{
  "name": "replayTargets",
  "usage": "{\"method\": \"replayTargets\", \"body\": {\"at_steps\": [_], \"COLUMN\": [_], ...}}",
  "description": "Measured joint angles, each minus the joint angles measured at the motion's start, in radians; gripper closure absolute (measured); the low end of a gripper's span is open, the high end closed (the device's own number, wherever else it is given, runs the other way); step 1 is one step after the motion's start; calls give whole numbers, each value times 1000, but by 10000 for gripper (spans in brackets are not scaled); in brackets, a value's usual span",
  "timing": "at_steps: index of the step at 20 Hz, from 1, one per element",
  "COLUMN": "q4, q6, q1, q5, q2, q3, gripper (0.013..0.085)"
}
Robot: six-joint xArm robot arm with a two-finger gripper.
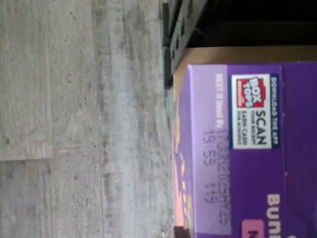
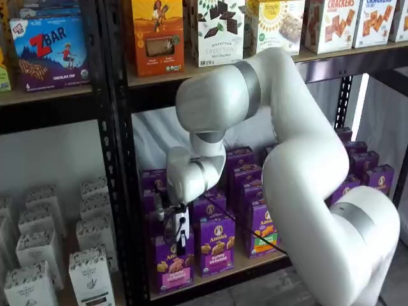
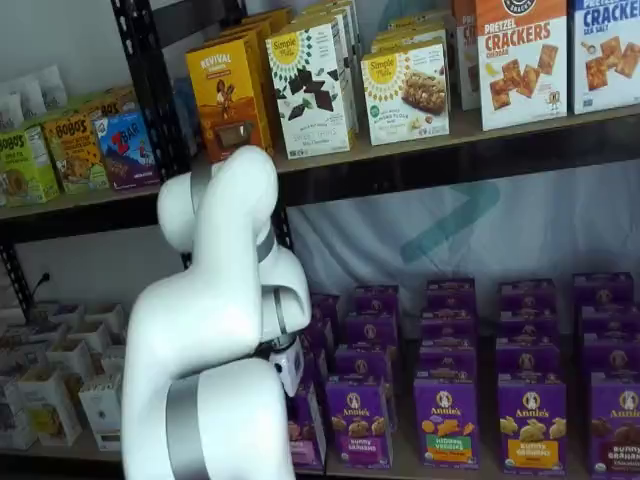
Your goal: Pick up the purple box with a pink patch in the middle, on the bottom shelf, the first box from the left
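Observation:
The purple box (image 2: 173,263) with a pink band stands upright at the left end of the bottom shelf (image 2: 252,266), front row. My gripper (image 2: 176,234) hangs right over its top, the black fingers at the box's upper edge; I cannot tell whether they grip it. In a shelf view the arm hides most of the box (image 3: 303,428) and only the gripper's white body (image 3: 289,364) shows. The wrist view shows the box's purple top flap (image 1: 247,158) with a Box Tops label, very close, on the wooden board (image 1: 233,54).
More purple Annie's cartons (image 2: 215,243) fill the shelf to the right and behind. A black rack post (image 2: 121,191) stands just left of the box. White cartons (image 2: 89,271) sit in the neighbouring bay. Grey floor (image 1: 74,119) lies below the shelf edge.

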Motion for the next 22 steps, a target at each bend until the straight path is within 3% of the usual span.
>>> {"method": "replayTargets", "body": {"at_steps": [2,5,14,22], "q4": [5,-25,-43,-161], "q6": [-4,22,38,120], "q1": [1,-2,-2,-32], "q5": [-11,-34,-21,-70], "q2": [-12,-28,-121,-284], "q3": [19,48,171,374], "gripper": [650,650,650,650]}}
